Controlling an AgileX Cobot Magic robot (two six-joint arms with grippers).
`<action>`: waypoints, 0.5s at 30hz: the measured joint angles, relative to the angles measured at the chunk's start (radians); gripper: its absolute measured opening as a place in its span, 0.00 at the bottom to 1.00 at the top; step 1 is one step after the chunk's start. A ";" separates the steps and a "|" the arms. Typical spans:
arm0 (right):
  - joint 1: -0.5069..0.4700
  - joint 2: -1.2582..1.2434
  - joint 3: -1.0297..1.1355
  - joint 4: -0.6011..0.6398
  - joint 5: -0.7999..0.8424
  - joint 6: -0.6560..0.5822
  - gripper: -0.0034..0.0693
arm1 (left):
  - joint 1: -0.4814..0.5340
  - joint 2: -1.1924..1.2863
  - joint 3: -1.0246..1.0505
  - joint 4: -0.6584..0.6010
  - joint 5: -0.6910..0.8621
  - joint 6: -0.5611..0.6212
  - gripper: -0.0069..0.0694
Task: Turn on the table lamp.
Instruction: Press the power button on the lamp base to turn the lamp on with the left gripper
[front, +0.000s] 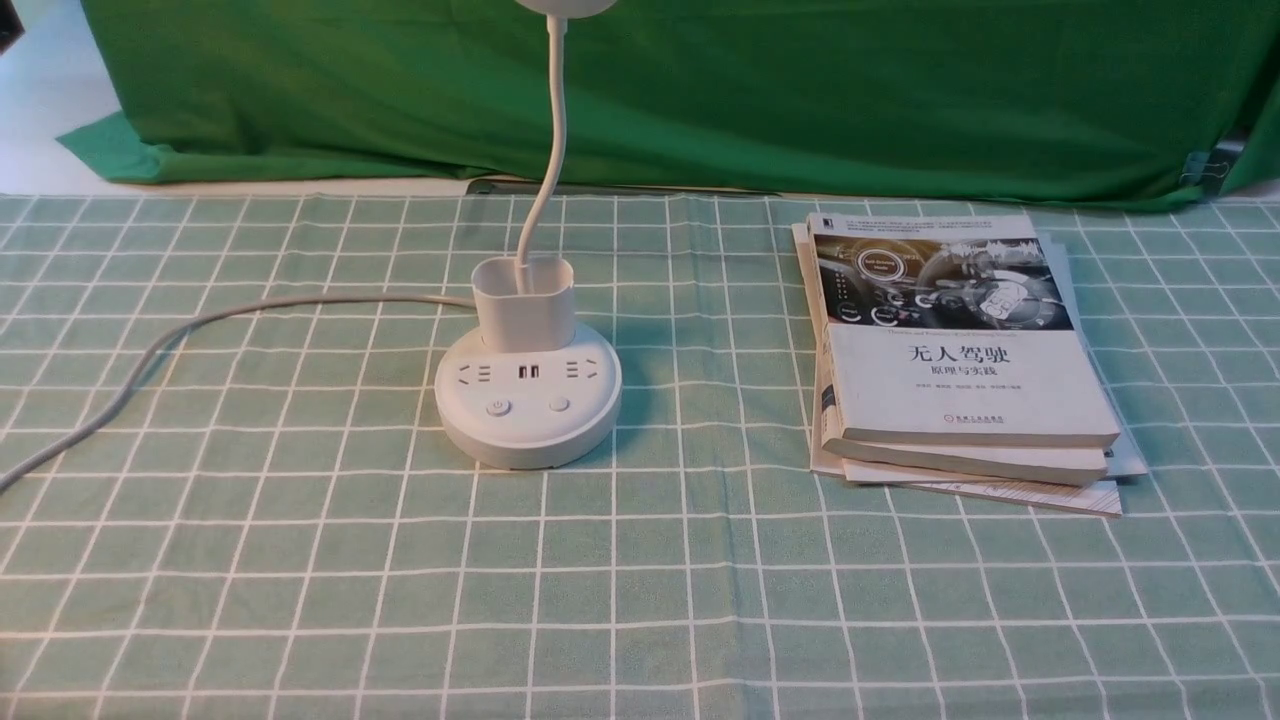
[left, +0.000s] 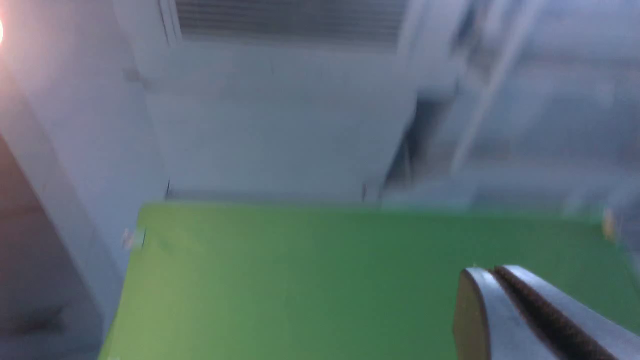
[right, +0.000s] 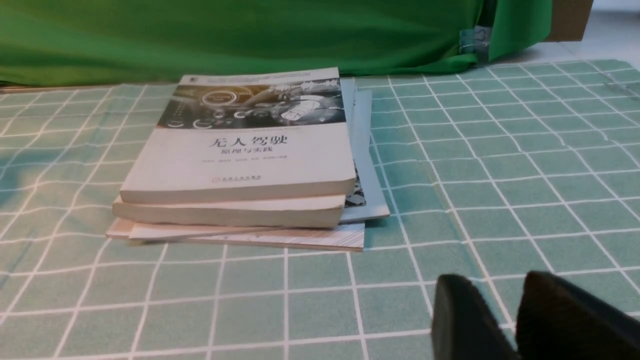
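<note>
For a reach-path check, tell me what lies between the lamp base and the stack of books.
Only bare checked tablecloth lies between the lamp base and the stack of books; the front view shows it.

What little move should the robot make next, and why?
Probably bring the closed left gripper down toward the power-marked button on the lamp base. That button faces up on the robot's left side of the table, while the left wrist view shows only the background and green cloth, so the gripper seems aimed well off it.
</note>
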 joint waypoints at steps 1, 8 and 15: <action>0.000 0.000 0.000 0.000 0.000 0.000 0.37 | 0.000 0.000 -0.008 -0.003 0.006 -0.005 0.12; 0.000 0.000 0.000 0.000 0.000 0.000 0.37 | 0.000 0.111 -0.453 -0.022 0.639 -0.075 0.12; 0.000 0.000 0.000 0.000 0.000 0.000 0.37 | 0.000 0.540 -0.563 -0.106 1.141 -0.052 0.12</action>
